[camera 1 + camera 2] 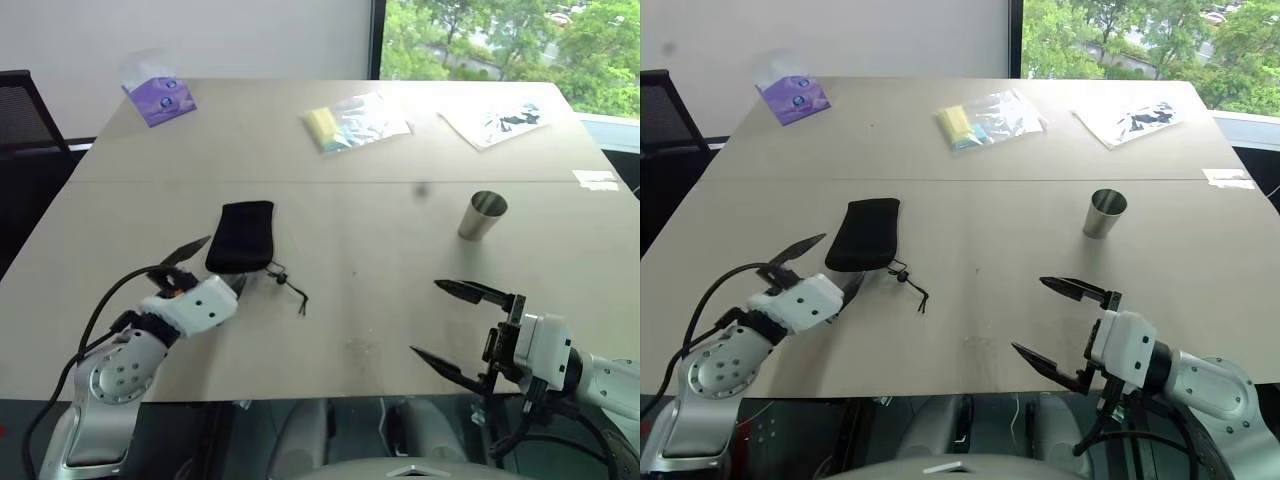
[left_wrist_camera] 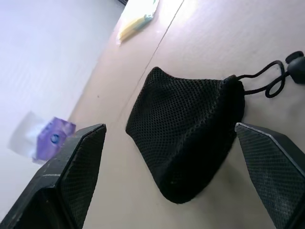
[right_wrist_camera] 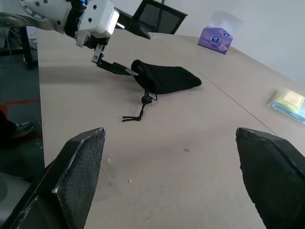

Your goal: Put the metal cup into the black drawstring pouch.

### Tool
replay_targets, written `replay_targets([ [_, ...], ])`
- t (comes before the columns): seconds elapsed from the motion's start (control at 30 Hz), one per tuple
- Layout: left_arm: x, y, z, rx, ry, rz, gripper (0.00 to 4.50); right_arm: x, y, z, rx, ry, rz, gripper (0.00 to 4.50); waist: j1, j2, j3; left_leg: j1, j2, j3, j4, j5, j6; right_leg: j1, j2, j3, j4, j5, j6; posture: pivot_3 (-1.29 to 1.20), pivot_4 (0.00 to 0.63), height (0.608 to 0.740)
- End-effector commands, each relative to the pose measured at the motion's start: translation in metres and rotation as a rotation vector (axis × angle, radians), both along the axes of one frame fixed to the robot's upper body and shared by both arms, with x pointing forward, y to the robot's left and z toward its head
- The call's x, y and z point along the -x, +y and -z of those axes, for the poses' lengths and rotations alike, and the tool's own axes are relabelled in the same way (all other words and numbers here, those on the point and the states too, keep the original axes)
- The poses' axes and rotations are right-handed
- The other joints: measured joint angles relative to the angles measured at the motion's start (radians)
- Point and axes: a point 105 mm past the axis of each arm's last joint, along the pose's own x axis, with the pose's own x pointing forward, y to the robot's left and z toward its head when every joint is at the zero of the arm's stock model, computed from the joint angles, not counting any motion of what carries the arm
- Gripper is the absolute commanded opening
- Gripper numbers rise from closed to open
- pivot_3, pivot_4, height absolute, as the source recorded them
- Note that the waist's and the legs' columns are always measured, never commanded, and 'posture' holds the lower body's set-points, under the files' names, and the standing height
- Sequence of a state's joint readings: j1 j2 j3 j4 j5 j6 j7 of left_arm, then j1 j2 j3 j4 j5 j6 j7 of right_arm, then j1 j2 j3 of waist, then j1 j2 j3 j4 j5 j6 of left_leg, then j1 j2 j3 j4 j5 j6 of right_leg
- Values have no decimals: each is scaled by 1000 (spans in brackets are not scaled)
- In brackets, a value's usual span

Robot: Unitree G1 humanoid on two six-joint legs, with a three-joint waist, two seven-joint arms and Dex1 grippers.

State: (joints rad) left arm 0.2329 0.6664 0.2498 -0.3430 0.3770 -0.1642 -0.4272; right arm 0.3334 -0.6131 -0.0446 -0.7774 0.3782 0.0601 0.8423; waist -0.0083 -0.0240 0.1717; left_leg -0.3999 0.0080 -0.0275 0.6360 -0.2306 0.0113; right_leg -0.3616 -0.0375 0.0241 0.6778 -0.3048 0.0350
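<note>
Now, left gripper (image 1: 205, 262) spread wide, empty, just short of the black drawstring pouch (image 1: 242, 235) lying flat on the bench (image 1: 360, 210) | right gripper (image 1: 450, 325) spread wide, empty | metal cup (image 1: 483, 215) upright, well beyond right gripper.

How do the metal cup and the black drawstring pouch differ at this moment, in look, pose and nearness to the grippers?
The metal cup is shiny and rigid; the black drawstring pouch is soft, matte mesh fabric. The cup stands upright, rim up; the pouch lies flat with its cord trailing. The open left gripper is at the pouch's mouth, while the cup stands apart from the open right gripper. Both rest on the table, unheld.
</note>
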Motion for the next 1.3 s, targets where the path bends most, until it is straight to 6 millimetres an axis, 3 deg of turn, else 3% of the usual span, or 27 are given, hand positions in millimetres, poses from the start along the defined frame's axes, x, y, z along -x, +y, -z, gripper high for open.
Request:
replay_targets([
  [0.03, -8, -2, -17, -151, -62, -15, 4500, 2, 3, -14, -40, -45, -28, 4438, 0, 0, 0, 0, 0, 0, 0, 0, 0, 0, 0, 0, 0, 0, 0, 0, 150, 740],
  [0.33, -18, -10, -15, -308, -46, -19, 4500, -3, 3, -12, -36, -44, 4, 4438, -3, 0, 0, 0, 0, 0, 0, 0, 0, 0, 0, -1, 0, 0, 0, 0, 150, 740],
  [1.3, -33, -9, -8, -361, 22, -74, 4500, -1, -2, -2, -22, -11, 45, 4438, -2, 0, 0, 0, 0, 0, 0, 0, 0, 0, 0, -1, 1, 0, 0, 0, 150, 740],
])
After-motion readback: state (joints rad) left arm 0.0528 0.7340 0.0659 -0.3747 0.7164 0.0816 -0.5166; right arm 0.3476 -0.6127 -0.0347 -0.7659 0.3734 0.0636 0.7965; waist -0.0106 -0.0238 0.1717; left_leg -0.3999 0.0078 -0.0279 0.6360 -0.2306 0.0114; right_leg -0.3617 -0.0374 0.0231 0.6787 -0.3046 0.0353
